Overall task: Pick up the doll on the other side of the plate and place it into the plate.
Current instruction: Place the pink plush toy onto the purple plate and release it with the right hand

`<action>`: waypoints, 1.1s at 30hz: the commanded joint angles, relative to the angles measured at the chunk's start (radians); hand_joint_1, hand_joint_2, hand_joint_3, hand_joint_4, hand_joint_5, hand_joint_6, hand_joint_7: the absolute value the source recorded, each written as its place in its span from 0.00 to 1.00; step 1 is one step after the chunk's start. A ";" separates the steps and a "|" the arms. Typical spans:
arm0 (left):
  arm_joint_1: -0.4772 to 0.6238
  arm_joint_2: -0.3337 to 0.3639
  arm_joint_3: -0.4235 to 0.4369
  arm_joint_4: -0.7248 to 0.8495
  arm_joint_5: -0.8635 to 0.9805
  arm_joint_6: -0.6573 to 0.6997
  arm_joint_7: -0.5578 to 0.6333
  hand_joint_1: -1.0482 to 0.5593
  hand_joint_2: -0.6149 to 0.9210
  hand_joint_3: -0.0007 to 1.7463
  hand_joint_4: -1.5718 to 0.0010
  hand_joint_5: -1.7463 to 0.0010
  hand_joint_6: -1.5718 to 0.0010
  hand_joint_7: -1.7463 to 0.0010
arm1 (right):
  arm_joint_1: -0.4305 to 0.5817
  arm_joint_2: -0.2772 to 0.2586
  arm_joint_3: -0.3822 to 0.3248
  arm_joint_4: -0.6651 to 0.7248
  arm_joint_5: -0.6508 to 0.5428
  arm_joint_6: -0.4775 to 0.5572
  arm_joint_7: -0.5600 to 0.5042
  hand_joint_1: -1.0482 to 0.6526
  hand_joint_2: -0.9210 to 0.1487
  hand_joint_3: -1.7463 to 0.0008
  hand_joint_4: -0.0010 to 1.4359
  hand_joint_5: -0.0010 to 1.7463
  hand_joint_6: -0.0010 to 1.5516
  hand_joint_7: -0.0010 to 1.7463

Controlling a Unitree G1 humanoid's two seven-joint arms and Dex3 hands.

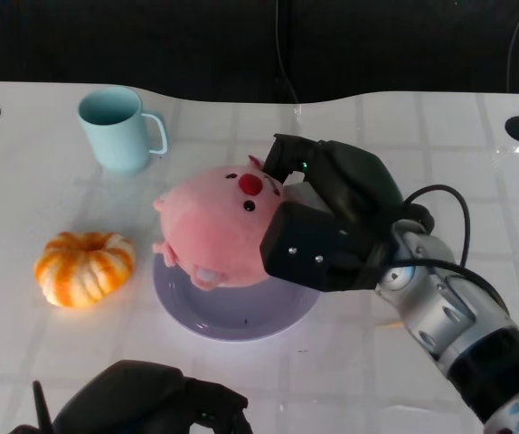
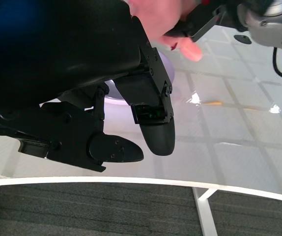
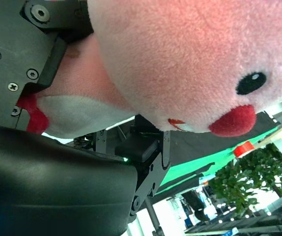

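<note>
The doll [image 1: 219,226] is a rounded pink plush pig with a red snout, small black eyes, short pink ears and stubby feet; the right wrist view is also showing a paler underside patch. It is lying tilted, with its long axis running roughly from the near left toward the far right of the counter [image 1: 440,145], and its face is pointing up and toward the far right. The doll is sitting over the lavender plate [image 1: 241,321]; whether it is touching the plate cannot be told. No brand, label or writing is readable on any item.

The right hand [image 1: 332,226] is gripping the doll, with its fingers [image 1: 282,154] wrapping over the far side and the palm block pressing against the near right side. The left hand [image 1: 151,398] is resting low at the near edge, holding nothing, its fingers [image 2: 155,130] slightly apart.

A light blue mug [image 1: 119,127] is standing upright at the far left, and a small peeled mandarin orange is lying left of the plate
</note>
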State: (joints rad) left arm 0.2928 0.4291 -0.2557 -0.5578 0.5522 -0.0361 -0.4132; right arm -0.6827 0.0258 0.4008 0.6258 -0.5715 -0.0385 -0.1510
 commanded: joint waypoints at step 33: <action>0.002 0.002 0.008 0.013 0.008 -0.021 0.007 0.55 1.00 0.13 0.55 0.12 0.40 0.67 | 0.110 -0.192 0.086 -0.315 -0.052 0.034 0.311 0.18 0.00 0.88 0.04 0.12 0.08 0.01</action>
State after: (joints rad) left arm 0.2924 0.4241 -0.2560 -0.5464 0.5640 -0.0603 -0.4129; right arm -0.5881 -0.1350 0.5069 0.3499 -0.6225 0.0118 0.1706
